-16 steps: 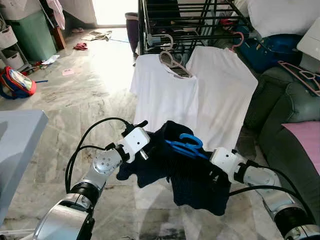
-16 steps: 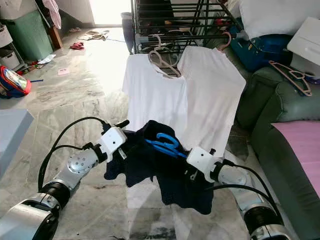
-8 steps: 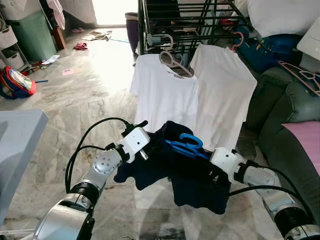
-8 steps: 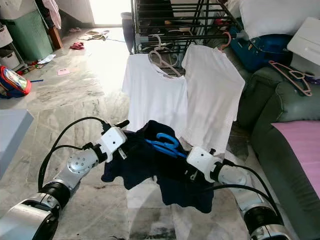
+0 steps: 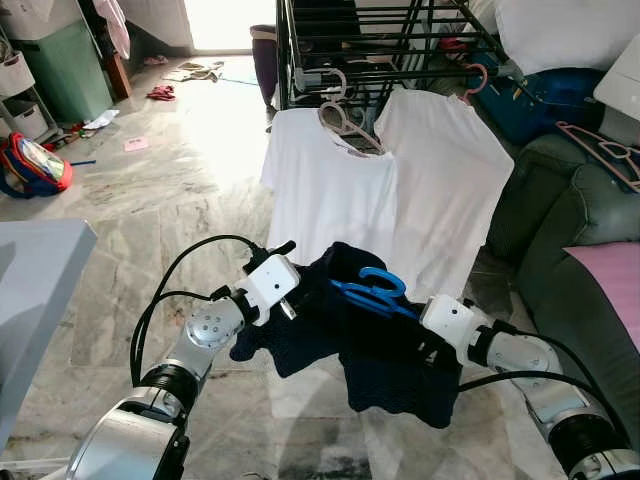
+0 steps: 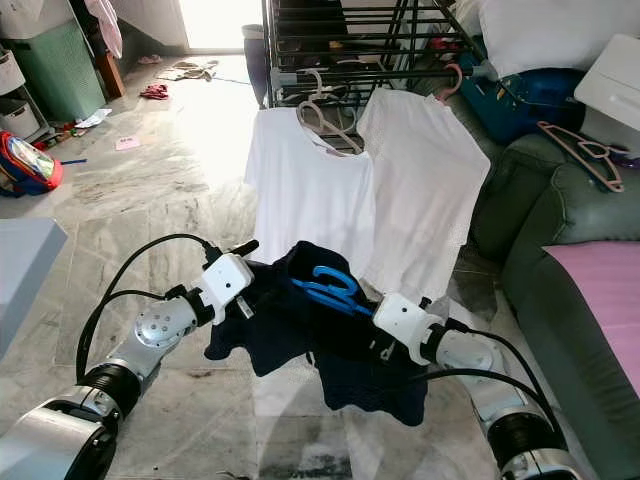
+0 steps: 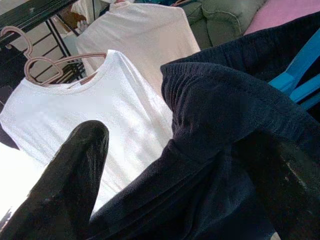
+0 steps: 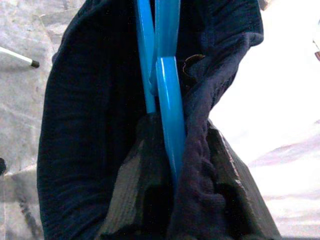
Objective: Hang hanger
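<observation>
1. The right gripper is carrying one dark garment on one blue hanger, low in front of the black drying rack.
2. The right gripper is clamping hanger and cloth together.
3. The left gripper is reaching into the fabric; I cannot tell whether its fingers are closing.
4. Judging ahead: lifting level, keeping the hook upward, aiming beside the two white shirts, each hanging there.

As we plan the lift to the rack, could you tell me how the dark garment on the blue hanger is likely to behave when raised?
The dark garment is probably floppy: it sags in folds between the left gripper and right gripper. It may slide on the smooth-looking blue hanger, as it looks bunched. It seems light.
</observation>
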Motion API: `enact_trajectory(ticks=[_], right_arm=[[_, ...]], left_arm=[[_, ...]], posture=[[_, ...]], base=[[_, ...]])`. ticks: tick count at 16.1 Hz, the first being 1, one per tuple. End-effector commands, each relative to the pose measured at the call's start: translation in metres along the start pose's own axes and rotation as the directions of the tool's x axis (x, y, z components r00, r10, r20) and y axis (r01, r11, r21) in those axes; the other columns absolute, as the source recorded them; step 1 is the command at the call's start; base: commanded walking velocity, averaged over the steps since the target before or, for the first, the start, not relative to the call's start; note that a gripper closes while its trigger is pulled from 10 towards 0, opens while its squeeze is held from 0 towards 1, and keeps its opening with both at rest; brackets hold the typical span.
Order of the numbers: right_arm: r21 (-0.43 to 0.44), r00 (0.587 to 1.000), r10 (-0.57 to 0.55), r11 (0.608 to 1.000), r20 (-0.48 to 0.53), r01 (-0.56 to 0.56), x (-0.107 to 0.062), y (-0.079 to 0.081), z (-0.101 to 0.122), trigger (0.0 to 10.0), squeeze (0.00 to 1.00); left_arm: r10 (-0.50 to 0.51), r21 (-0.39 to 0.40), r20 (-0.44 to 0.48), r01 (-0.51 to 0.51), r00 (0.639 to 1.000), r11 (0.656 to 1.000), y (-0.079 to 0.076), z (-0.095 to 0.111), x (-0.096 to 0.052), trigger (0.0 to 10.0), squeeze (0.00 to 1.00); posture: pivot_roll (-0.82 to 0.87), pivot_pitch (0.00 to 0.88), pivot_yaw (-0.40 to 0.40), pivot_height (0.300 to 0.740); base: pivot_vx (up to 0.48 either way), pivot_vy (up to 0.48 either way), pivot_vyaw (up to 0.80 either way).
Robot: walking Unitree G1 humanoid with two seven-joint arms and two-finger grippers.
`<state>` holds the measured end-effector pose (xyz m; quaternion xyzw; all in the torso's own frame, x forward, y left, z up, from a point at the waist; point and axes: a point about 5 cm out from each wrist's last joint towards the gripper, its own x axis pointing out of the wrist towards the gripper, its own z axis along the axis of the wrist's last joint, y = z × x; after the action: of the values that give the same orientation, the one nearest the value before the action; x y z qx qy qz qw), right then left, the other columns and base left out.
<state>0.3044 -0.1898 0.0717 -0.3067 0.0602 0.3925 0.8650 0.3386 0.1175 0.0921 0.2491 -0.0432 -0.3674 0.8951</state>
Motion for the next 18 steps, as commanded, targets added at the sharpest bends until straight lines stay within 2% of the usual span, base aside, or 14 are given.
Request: enact_trajectory(ticks=[1, 11, 12, 13, 14, 15, 16, 17, 18], right_arm=[[-0.011, 1.000, 0.004, 1.000, 0.009, -0.004, 0.000, -0.002, 0.003, 0.0, 0.00], [-0.011, 1.000, 0.004, 1.000, 0.009, -0.004, 0.000, -0.002, 0.003, 0.0, 0.00], [0.223, 0.888, -0.337, 0.883, -0.312, 0.414, -0.010, -0.017, -0.042, 0.0, 0.00], [0.238, 0.861, -0.363, 0.856, -0.358, 0.460, -0.013, -0.018, -0.047, 0.0, 0.00], [0.243, 0.860, -0.362, 0.853, -0.361, 0.461, -0.012, -0.016, -0.047, 0.0, 0.00], [0.244, 0.860, -0.361, 0.853, -0.361, 0.461, -0.010, -0.014, -0.047, 0.0, 0.00], [0.247, 0.860, -0.359, 0.853, -0.364, 0.461, -0.008, -0.012, -0.047, 0.0, 0.00], [0.248, 0.853, -0.363, 0.847, -0.376, 0.470, -0.007, -0.011, -0.048, 7.0, 0.00], [0.256, 0.834, -0.371, 0.831, -0.408, 0.494, -0.004, -0.009, -0.050, 10.0, 0.00]], left_arm=[[-0.014, 0.035, 0.034, 0.013, 0.999, 0.999, 0.003, 0.010, 0.006, 10.0, 1.00], [-0.014, 0.035, 0.034, 0.013, 0.999, 0.999, 0.003, 0.010, 0.006, 10.0, 1.00], [0.156, -0.165, -0.291, -0.210, 0.944, 0.964, 0.001, -0.041, -0.018, 10.0, 1.00], [0.166, -0.175, -0.337, -0.235, 0.927, 0.956, 0.000, -0.048, -0.023, 10.0, 1.00], [0.173, -0.170, -0.349, -0.244, 0.921, 0.955, 0.000, -0.050, -0.024, 10.0, 0.67], [0.179, -0.171, -0.356, -0.253, 0.917, 0.952, -0.001, -0.051, -0.024, 10.0, 0.00], [0.183, -0.179, -0.362, -0.260, 0.914, 0.949, -0.003, -0.052, -0.024, 10.0, 0.00], [0.190, -0.188, -0.370, -0.274, 0.909, 0.943, -0.004, -0.052, -0.024, 10.0, 0.00], [0.211, -0.218, -0.396, -0.314, 0.894, 0.924, -0.006, -0.055, -0.024, 10.0, 0.00]], posture=[[-0.06, 0.000, 0.000, 0.740], [-0.06, 0.000, 0.000, 0.740], [-0.05, 0.171, 0.088, 0.740], [-0.05, 0.171, 0.088, 0.740], [-0.05, 0.170, 0.087, 0.740], [-0.05, 0.169, 0.086, 0.740], [-0.05, 0.169, 0.086, 0.740], [-0.05, 0.168, 0.086, 0.740], [-0.05, 0.169, 0.086, 0.740]], base=[[0.000, 0.000, 0.00], [0.000, 0.000, 0.00], [0.000, 0.000, 0.00], [0.000, 0.000, 0.00], [0.000, 0.000, 0.00], [0.000, 0.000, 0.00], [0.000, 0.000, 0.00], [0.000, 0.000, 0.00], [0.000, 0.000, 0.00]])
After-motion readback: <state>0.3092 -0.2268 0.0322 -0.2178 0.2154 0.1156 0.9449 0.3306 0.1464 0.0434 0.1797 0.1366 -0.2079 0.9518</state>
